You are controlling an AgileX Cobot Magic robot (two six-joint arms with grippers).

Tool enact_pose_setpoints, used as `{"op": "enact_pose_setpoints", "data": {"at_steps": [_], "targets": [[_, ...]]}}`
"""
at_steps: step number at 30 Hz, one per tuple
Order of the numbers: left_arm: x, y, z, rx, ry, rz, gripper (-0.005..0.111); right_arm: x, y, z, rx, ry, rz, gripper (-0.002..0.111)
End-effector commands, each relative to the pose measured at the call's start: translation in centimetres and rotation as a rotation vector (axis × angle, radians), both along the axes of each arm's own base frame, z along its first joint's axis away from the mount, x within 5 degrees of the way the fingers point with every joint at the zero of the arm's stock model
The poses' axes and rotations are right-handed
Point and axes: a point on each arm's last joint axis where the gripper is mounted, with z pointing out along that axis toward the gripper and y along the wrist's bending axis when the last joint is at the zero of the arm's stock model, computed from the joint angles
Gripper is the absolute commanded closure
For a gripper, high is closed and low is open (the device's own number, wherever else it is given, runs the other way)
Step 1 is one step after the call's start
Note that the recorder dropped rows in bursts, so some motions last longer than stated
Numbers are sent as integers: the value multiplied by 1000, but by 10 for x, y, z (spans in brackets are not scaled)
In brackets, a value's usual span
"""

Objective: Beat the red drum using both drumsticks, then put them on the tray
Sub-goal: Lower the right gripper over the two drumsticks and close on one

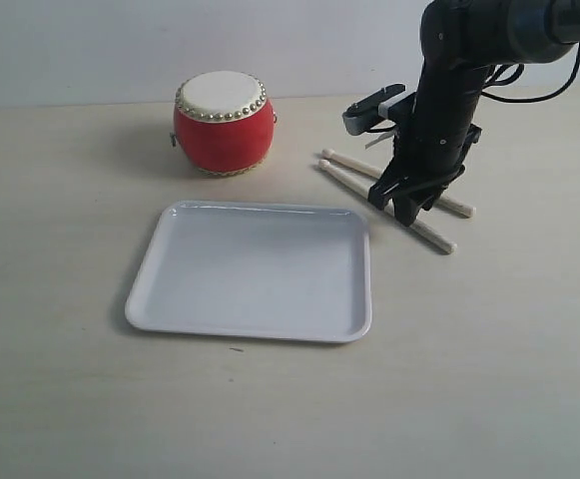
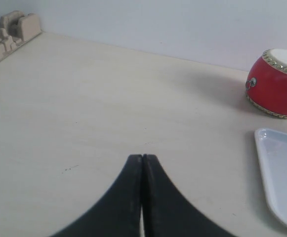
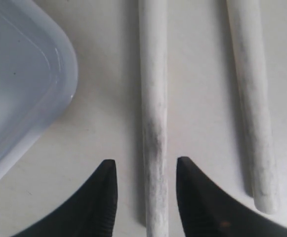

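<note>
The red drum (image 1: pixel 223 124) stands upright at the back of the table, also in the left wrist view as the drum (image 2: pixel 276 84). In front of it lies the white tray (image 1: pixel 170 299), empty. Two pale drumsticks (image 1: pixel 354 182) lie side by side on the table right of the tray. My right gripper (image 1: pixel 401 208) is down over them, open, its fingers straddling the nearer drumstick (image 3: pixel 153 108) with a gap on each side; the other drumstick (image 3: pixel 252 98) lies outside the jaws. My left gripper (image 2: pixel 142 158) is shut on nothing and does not show in the exterior view.
A beige block-shaped object (image 2: pixel 10 34) sits at the table's far corner in the left wrist view. The tray's rounded corner (image 3: pixel 59 64) lies close beside the right fingers. A pale wall runs behind the table.
</note>
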Motion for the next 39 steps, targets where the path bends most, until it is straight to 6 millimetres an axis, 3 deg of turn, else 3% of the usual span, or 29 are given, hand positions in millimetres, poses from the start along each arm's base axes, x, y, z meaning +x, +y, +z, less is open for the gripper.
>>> {"op": "enact_pose_setpoints", "data": {"at_steps": [1, 11, 22, 32, 35, 39], "targets": [[0, 0, -1, 0, -2, -5, 107, 1, 1, 2, 4, -13, 8, 69], [0, 0, -1, 0, -2, -5, 107, 1, 1, 2, 3, -9, -4, 69], [0, 0, -1, 0, -2, -5, 107, 0, 0, -23, -19, 56, -7, 69], [0, 0, -1, 0, -2, -5, 107, 1, 1, -24, -14, 41, -7, 70], [0, 0, -1, 0, -2, -5, 107, 1, 1, -24, -14, 43, -7, 76], [0, 0, -1, 0, -2, -5, 107, 1, 1, -24, -15, 47, -11, 93]]}}
